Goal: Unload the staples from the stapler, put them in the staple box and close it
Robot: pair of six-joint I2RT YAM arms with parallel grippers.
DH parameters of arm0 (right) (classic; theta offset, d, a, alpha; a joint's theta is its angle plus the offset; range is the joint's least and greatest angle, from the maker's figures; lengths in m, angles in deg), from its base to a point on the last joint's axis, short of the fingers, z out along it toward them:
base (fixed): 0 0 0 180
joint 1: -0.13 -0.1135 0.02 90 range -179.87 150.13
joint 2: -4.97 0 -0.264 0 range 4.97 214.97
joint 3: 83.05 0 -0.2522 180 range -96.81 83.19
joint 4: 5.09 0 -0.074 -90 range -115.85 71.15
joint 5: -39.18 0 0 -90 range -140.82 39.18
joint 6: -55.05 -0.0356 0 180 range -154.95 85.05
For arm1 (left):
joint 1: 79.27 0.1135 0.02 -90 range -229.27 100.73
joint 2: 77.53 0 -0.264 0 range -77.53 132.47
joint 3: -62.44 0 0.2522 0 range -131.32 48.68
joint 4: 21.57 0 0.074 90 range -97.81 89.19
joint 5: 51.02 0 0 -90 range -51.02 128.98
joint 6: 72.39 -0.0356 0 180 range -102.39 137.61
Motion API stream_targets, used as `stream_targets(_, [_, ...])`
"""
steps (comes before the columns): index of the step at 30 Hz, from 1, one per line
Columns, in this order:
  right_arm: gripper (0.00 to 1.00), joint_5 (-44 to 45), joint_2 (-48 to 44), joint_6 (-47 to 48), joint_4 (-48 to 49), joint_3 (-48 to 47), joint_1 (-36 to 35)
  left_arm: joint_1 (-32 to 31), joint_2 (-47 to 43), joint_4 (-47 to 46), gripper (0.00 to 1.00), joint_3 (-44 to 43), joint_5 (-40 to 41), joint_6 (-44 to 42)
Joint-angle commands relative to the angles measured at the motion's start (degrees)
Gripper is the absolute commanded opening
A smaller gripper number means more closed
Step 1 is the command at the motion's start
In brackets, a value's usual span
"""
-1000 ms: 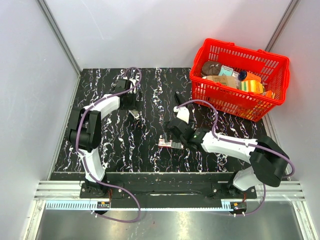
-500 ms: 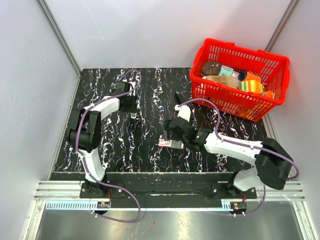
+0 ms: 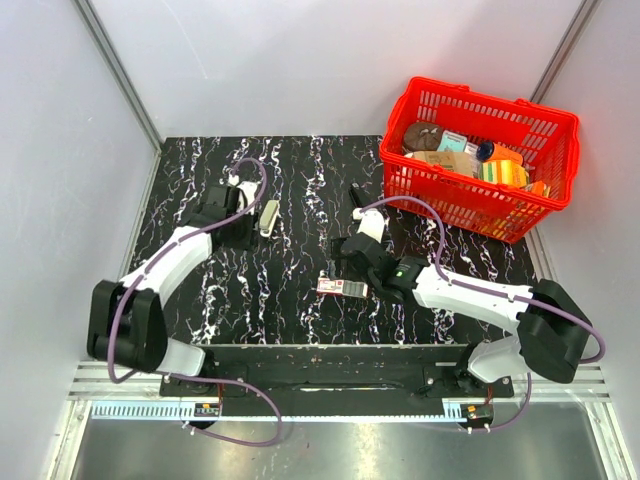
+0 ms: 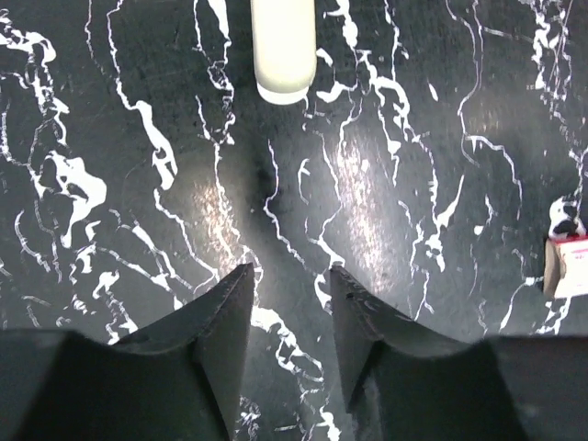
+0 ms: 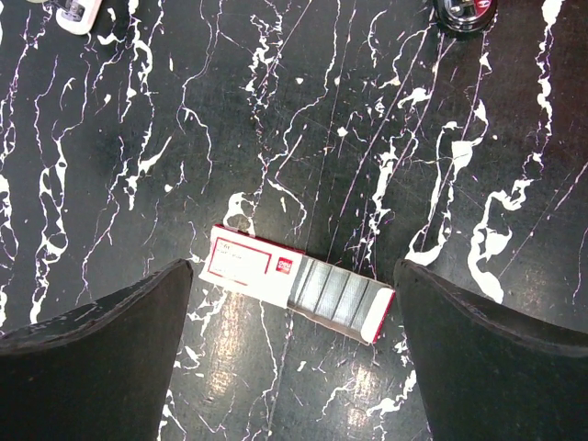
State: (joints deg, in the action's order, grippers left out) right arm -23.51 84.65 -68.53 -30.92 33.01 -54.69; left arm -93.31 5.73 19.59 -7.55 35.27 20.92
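Note:
A black object (image 3: 355, 196) lies on the marbled table just left of the red basket; a dark end of it shows at the top edge of the right wrist view (image 5: 464, 7). Grey staples show in the right wrist view. My left gripper (image 3: 249, 215) hovers low over bare table, its jaws (image 4: 289, 271) partly apart with nothing between them. The short beige stapler lies just ahead of it. My right gripper (image 3: 352, 272) is open wide, its fingers (image 5: 292, 276) straddling a small red-and-white box (image 5: 253, 260) from above without touching it.
The box (image 3: 343, 288) is slid open, with rows of grey staples showing inside (image 5: 340, 296); it also shows at the right edge of the left wrist view (image 4: 570, 266). The beige stapler (image 3: 268, 217) lies right of the left gripper. A red basket (image 3: 470, 96) of goods stands back right.
The left arm has folded down and to the left, drawing its gripper back from over the beige stapler, and its jaws have narrowed. The right arm has barely shifted.

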Motion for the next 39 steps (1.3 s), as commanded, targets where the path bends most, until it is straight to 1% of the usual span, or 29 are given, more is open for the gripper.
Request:
stream_targets(1, [0.96,-0.5,-1.63,-1.75,-0.14,-0.36,-0.81,-0.28,-5.21,0.21,0.48,2.0,0.37,-2.87])
stream_targets(2, [0.97,-0.5,-1.37,-2.01,-0.31,-0.45,-0.81,-0.28,-5.22,-0.5,0.59,1.3,-0.07,-2.87])
stream_targets(3, [0.97,-0.68,-1.19,-2.19,-0.32,-0.54,-0.89,-0.37,-4.78,-1.46,0.81,0.25,-0.68,-2.87])
stream_targets(4, [0.97,-0.68,-0.85,-2.36,-0.49,-0.71,-0.89,-0.54,-3.73,-2.34,0.94,-1.24,-1.21,-4.26])
stream_targets(5, [0.97,-0.59,-0.75,-2.36,-0.58,-0.8,-0.89,-0.98,-1.98,-2.87,0.99,-2.73,-1.39,-5.15])
stream_targets(9, [0.97,-0.24,-1.1,-2.54,-0.67,-0.89,-0.98,-2.13,8.55,-2.62,0.99,-11.34,-0.95,-7.35])
stream_targets(12, [0.97,0.2,-1.72,-2.28,-0.67,-0.45,-0.98,-2.39,15.15,-2.61,0.99,-16.36,1.06,-7.97])
stream_targets(15, [0.97,0.38,-2.25,-1.93,-0.32,-0.1,-0.98,-2.31,19.56,-3.05,0.99,-19.96,2.21,-8.41])
stream_targets(17, [0.97,0.46,-2.6,-1.66,-0.32,0.07,-0.98,-2.3,21.49,-3.93,0.98,-20.76,3.17,-8.58])
stream_targets(20, [0.97,0.29,-2.77,-1.22,0.21,0.25,-0.9,-2.3,22.55,-6.21,0.94,-20.15,3.44,-9.02])
stream_targets(22, [0.97,0.2,-2.86,-0.96,0.82,0.43,-0.98,-2.31,23.34,-6.83,0.87,-20.32,3.44,-8.94])
stream_targets(25, [0.96,-0.41,-2.34,-1.05,1.44,0.43,-0.98,-2.39,24.66,-7.27,0.7,-21.11,3.53,-8.85])
stream_targets(26, [0.96,-0.59,-2.25,-1.13,1.7,0.34,-0.98,-2.39,25.27,-7.36,0.59,-21.29,3.44,-8.76])
stream_targets(27, [0.95,-0.59,-2.07,-1.13,1.62,0.25,-0.98,-2.31,25.37,-7.36,0.5,-21.47,3.44,-8.76])
stream_targets(29, [0.94,-0.68,-2.07,-1.31,1.53,0.25,-0.98,-2.31,25.89,-7.18,0.37,-21.38,3.53,-8.67])
stream_targets(30, [0.93,-0.77,-2.16,-1.22,1.53,0.34,-0.98,-2.3,26.07,-6.92,0.34,-21.38,3.44,-8.67])
stream_targets(31, [0.93,-0.94,-2.33,-1.4,1.53,0.43,-0.98,-2.39,25.9,-6.75,0.33,-21.21,3.44,-8.67])
stream_targets(32, [0.93,-0.77,-2.6,-1.31,1.53,0.34,-0.98,-2.39,25.55,-6.66,0.29,-20.86,5.36,-8.59])
stream_targets(34, [0.92,-0.94,-2.86,-1.31,1.53,0.51,-0.89,-2.22,24.5,-6.22,0.22,-19.54,6.6,-8.59])
stream_targets(37, [0.91,-1.2,-3.21,-1.4,1.44,0.51,-0.98,-2.22,20.29,-5.08,0.18,-16.04,7.22,-8.06])
stream_targets(39, [0.91,-1.47,-3.22,-1.49,1.44,0.51,-0.98,-2.13,15.81,-4.2,0.18,-12.35,7.05,-7.71])
